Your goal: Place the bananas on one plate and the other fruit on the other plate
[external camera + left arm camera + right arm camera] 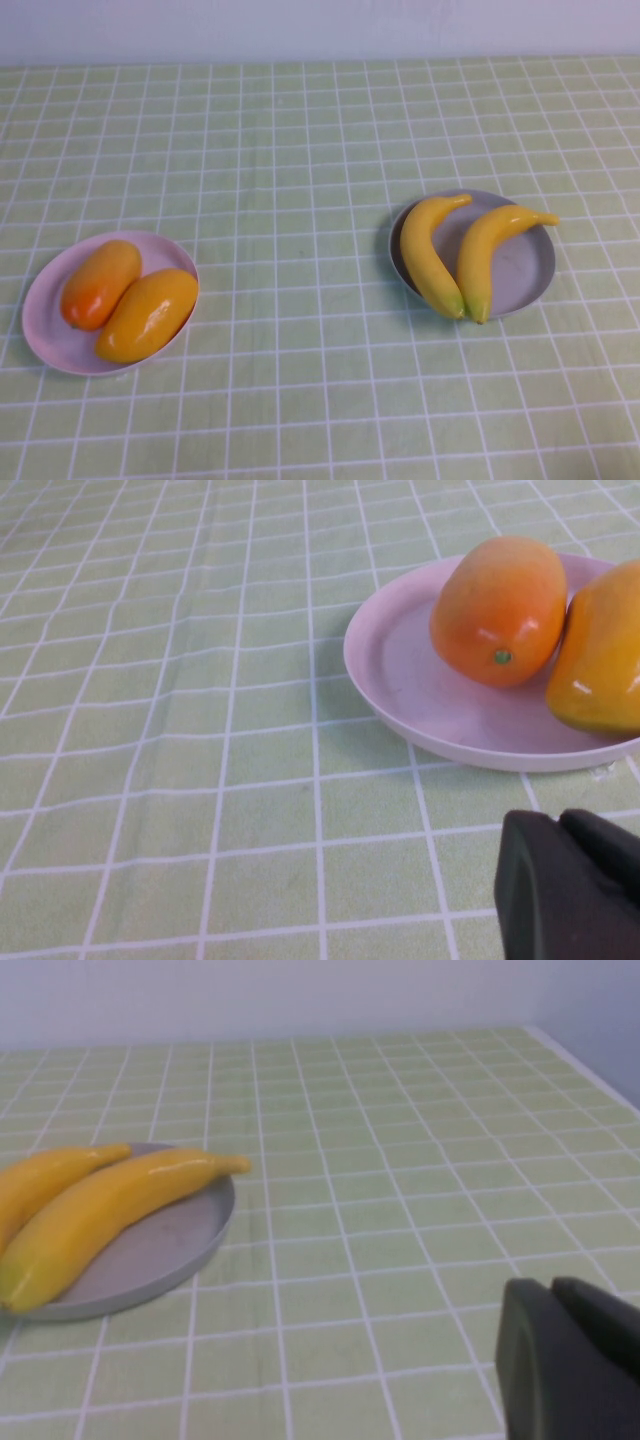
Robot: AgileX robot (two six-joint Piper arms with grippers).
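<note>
Two yellow bananas [432, 255] [490, 255] lie side by side on the grey-blue plate [525, 270] at the right of the table; the right wrist view shows them [110, 1210] on that plate [170, 1250]. Two oval orange-yellow fruits [100, 283] [148, 314] rest on the pale pink plate [45, 335] at the left, the redder one [498, 610] beside the yellower one [600, 650] on the pink plate [400, 680]. My left gripper [562, 825] is shut and empty, short of the pink plate. My right gripper [555, 1295] is shut and empty, off to the side of the grey plate. Neither arm shows in the high view.
A light green tablecloth with a white grid [300, 200] covers the table. A pale wall [320, 25] runs along the far edge. The table's right edge [590, 1065] shows in the right wrist view.
</note>
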